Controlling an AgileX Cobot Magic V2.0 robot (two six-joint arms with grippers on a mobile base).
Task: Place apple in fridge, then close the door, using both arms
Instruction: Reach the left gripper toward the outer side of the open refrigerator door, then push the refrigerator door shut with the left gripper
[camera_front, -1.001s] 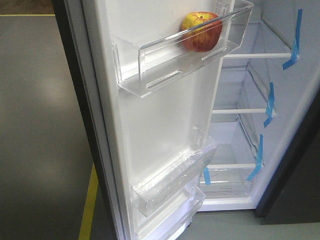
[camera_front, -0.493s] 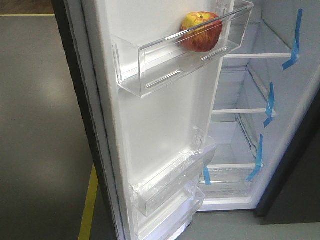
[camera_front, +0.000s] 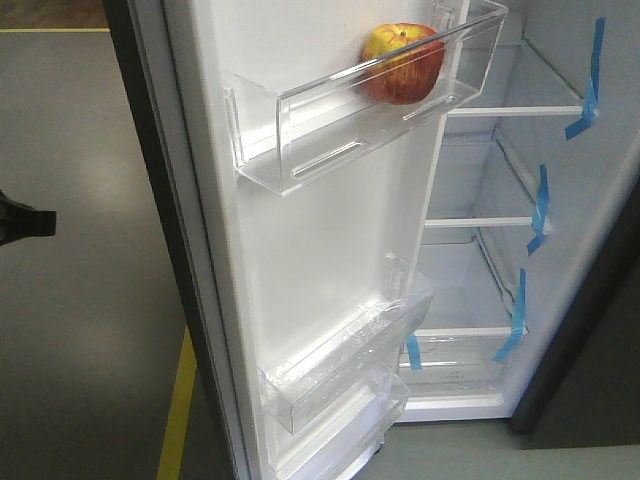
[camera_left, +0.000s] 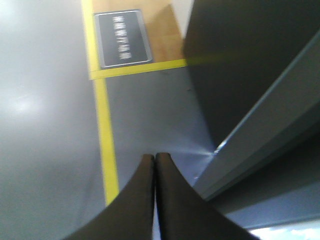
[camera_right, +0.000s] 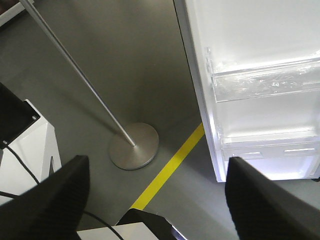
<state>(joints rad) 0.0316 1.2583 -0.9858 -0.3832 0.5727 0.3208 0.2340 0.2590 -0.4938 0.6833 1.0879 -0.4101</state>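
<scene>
Newly in-frame left claw (camera_left: 154, 158), seemingly closed

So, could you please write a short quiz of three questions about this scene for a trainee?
1. True or false: the apple sits in the top door bin.
2. The left gripper is: A) open, B) shut on nothing, C) shut on the apple.
3. Fill in the missing word: the door is ___.

Key: 1 true; 2 B; 3 open.
</scene>
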